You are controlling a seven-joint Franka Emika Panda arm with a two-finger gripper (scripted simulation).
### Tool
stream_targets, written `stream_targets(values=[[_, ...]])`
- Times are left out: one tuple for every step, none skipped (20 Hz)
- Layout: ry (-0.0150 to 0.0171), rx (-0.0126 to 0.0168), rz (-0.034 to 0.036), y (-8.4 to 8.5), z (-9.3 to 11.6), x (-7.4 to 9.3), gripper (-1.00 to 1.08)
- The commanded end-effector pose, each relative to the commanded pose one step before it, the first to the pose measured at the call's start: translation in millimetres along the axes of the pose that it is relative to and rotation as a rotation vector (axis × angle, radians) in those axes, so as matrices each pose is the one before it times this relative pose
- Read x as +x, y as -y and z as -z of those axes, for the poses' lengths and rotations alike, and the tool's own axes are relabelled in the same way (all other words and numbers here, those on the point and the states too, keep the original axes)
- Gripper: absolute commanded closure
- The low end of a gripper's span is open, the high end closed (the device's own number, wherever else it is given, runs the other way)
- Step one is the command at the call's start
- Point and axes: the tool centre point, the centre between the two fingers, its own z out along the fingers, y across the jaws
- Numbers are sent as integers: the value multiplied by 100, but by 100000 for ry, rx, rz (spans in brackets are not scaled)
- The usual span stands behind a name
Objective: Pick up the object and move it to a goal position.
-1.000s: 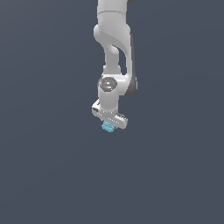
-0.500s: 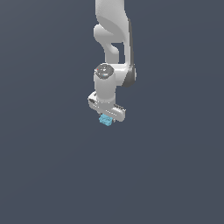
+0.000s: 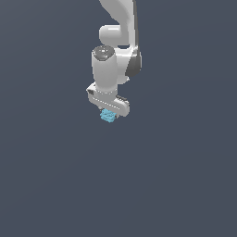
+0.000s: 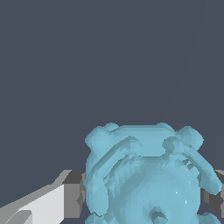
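Observation:
The object (image 3: 108,115) is a small light-blue lumpy chunk held under the white gripper (image 3: 109,114), which is shut on it. In the wrist view the object (image 4: 148,175) fills the lower part of the frame between the two fingers (image 4: 72,194), pinched on both sides. The arm reaches down from the top of the exterior view, and the gripper with the object hangs above the plain dark grey ground. No goal marker shows in either view.
Plain dark grey ground (image 3: 55,185) lies all around with no other objects or edges in view.
The gripper has risen with the object in it and shifted slightly toward the exterior view's left. The wrist has tilted more toward the camera.

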Motion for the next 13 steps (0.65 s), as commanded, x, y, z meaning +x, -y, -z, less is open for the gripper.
stream_targets(values=[[94,-72,14,-473,1146,-168,108],[0,0,0,-139,358,-37,108],[0,0,0,-121,311,-31,108],[0,0,0,-102,264,-24,108],[0,0,0,-83,217,-17,108],[0,0,0,-63,170,-9,108],[-10,-68,0,-31,113,-3,108],[0,0,0,-24,74,7,108],[0,0,0,-4,26,15,108],[0,0,0,16,-22,23,108],[0,0,0,34,-67,29,108],[0,0,0,27,-57,19,108],[0,0,0,10,-21,6,108]])
